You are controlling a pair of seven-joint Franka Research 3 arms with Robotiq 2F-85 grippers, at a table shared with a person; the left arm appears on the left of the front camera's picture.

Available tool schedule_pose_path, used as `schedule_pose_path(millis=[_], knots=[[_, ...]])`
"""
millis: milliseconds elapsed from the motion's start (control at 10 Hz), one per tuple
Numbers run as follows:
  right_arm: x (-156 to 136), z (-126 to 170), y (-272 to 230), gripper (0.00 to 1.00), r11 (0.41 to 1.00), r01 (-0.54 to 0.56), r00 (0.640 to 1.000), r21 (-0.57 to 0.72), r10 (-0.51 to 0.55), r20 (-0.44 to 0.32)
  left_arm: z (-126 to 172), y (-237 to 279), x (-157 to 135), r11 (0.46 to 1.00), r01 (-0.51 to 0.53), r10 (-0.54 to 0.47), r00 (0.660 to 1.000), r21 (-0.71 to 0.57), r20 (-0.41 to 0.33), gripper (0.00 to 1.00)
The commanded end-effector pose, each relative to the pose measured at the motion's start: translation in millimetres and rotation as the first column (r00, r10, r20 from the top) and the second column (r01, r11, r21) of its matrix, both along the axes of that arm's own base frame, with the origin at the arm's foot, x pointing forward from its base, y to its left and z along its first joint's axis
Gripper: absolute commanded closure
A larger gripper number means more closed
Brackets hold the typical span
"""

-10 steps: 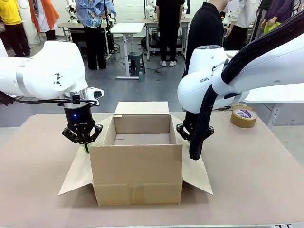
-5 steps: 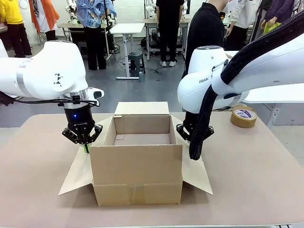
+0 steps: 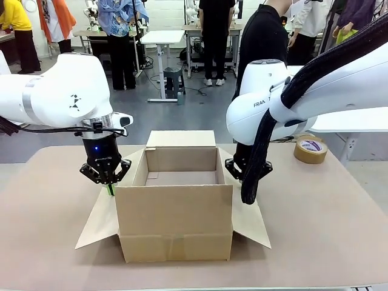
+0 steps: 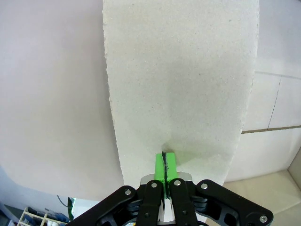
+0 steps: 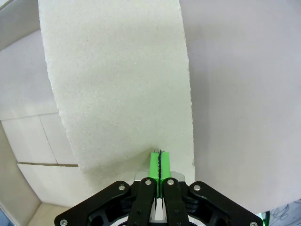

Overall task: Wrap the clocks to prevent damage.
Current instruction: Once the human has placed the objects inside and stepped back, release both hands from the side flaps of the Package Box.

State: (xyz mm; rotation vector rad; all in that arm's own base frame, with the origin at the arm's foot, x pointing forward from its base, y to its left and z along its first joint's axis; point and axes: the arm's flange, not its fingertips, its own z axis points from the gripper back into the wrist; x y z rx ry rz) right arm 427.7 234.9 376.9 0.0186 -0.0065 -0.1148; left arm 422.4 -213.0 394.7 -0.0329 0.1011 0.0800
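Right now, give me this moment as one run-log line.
cardboard box: open | left gripper: shut, tip at left flap | right gripper: shut, tip at right flap | tape roll: far right

Far behind the bench, the person in the yellow top (image 3: 14,14) has leaned over toward the left. The person in black (image 3: 262,37) at the bench's far edge has shifted slightly.

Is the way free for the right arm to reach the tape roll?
Probably yes: tape roll lies right of the box, on that arm's side, nothing between. Jaws are shut; open first.
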Motion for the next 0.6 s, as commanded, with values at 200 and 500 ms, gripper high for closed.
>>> schedule_pose_path(millis=[200, 500], knots=[[-0.2, 0.6, 0.4, 0.99, 1.0, 0.005, 1.0, 0.0, -0.005, 0.002, -0.2, -0.3, -0.9, 1.0, 0.003, -0.003, 1.0, 0.005, -0.006, 1.0], [-0.2, 0.6, 0.4, 0.99, 1.0, 0.005, 1.0, 0.0, -0.005, 0.002, -0.2, -0.3, -0.9, 1.0, 0.003, -0.003, 1.0, 0.005, -0.006, 1.0]])
